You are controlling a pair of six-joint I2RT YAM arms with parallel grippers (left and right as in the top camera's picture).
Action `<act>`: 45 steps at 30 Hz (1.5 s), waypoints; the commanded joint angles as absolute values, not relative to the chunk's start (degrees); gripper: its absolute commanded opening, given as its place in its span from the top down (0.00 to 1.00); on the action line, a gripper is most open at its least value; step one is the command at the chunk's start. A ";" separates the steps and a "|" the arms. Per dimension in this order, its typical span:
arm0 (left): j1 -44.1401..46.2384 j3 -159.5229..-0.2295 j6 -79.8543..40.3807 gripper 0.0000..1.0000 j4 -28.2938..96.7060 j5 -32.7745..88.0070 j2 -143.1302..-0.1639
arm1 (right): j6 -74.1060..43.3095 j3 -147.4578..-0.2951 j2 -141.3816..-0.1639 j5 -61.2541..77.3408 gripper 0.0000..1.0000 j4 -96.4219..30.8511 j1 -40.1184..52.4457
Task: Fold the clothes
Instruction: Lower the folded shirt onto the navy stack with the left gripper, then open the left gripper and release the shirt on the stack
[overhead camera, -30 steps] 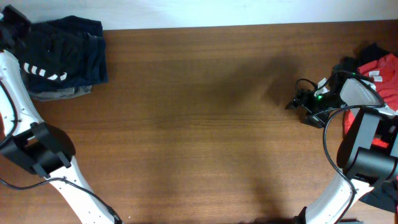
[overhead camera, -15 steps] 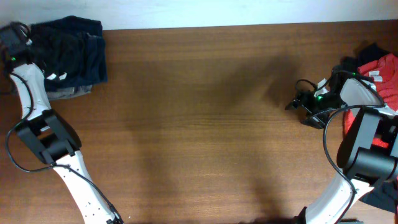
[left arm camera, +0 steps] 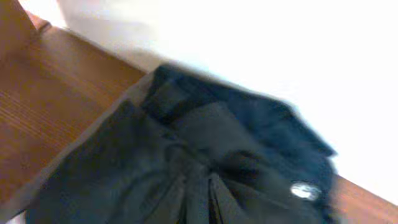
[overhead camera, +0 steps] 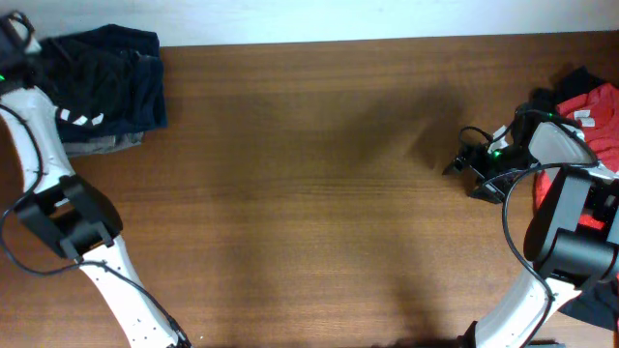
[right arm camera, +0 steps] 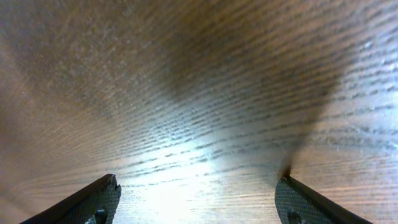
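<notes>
Right pincer [right arm camera: 197, 184] gapes over wooden table [overhead camera: 309, 193] — left pincer [overhead camera: 15, 31] cannot be judged — white wall [left arm camera: 261, 43] behind.

left arm [overhead camera: 34, 140]: stretched far back; left tool [overhead camera: 14, 29]: grip unreadable | right tool [right arm camera: 196, 186]: jaws wide, empty

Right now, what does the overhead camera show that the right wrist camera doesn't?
Only overhead: the dark clothes pile with white stripes at the table's left end, and a red garment at the right edge. Only right wrist: a close look at the fingertips, standing wide apart with nothing between them. Both: the wooden table and the right gripper.
</notes>
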State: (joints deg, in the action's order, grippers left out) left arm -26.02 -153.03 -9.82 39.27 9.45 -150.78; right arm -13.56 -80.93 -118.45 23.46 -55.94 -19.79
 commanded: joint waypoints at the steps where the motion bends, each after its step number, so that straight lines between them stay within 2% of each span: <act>1: -25.43 -155.87 -8.43 0.87 43.13 12.27 -141.91 | -14.04 -79.83 -119.61 22.31 0.16 -56.10 -19.97; 6: -24.71 -154.89 -8.45 0.87 49.23 12.25 -143.96 | -14.06 -79.83 -119.61 22.33 0.16 -55.86 -19.94; 19: -22.11 -152.48 -8.47 0.87 47.18 12.25 -163.22 | -14.04 -79.83 -119.61 22.35 0.16 -56.34 -19.94; 29: -21.91 -158.60 -7.44 0.87 46.98 12.16 -154.58 | -14.04 -79.83 -119.61 22.33 0.15 -56.36 -19.97; 33: -21.91 -161.01 -6.92 0.87 44.97 7.14 -150.78 | -14.04 -79.83 -119.61 22.33 0.15 -56.34 -19.97; 35: -21.91 -161.01 -6.92 0.86 43.31 5.10 -150.39 | -14.04 -79.83 -119.61 22.33 0.15 -56.27 -19.97; 39: -21.91 -160.75 -6.92 0.75 42.00 0.82 -151.59 | -14.04 -79.83 -119.61 22.33 0.15 -56.14 -19.97; 45: -22.39 -160.20 -6.74 0.70 41.74 -1.76 -156.18 | -14.04 -79.83 -119.61 22.33 0.15 -56.18 -19.97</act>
State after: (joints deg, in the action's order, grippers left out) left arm -21.82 -160.51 -7.66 41.78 1.21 -153.10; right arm -13.74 -80.84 -118.45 23.46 -56.18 -19.79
